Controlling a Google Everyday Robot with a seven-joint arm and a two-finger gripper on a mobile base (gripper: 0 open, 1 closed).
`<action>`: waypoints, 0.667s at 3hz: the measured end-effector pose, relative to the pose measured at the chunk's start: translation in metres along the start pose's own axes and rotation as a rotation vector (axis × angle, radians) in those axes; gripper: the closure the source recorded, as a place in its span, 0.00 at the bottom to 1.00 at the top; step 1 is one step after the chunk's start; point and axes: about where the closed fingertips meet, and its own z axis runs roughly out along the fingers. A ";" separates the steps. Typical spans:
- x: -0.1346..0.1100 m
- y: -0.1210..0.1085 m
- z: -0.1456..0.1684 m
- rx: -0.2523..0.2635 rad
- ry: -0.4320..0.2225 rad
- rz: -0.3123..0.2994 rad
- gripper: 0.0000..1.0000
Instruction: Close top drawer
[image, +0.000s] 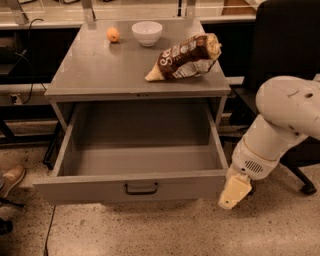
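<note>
The arm (280, 120) runs off the right edge, so only its rounded white housing and wrist show. The cream gripper (234, 192) looks like a single wedge, and whether it is spread or pressed together cannot be told. Whatever lies under the top drawer (90, 190) is hidden behind its front panel.

The arm bends down from the right and the gripper points at the floor. It hangs just beside the right end of the drawer's front panel, below the desk's front right corner. Whether it touches the panel is unclear.

The top drawer is pulled far out from under the front edge of the desk (100, 70), its dark handle (141, 188) at the middle of the panel.

On the desk, an orange (113, 34) and a white bowl (147, 32) sit near the back edge, and a brown snack bag (185, 57) lies toward the right edge. A black chair (285, 40) stands behind the arm. A shoe (11, 179) shows at the left edge on the floor.
</note>
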 end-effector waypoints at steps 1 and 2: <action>-0.006 -0.004 0.017 -0.011 -0.027 0.004 0.62; -0.015 -0.010 0.043 -0.006 -0.046 0.011 0.85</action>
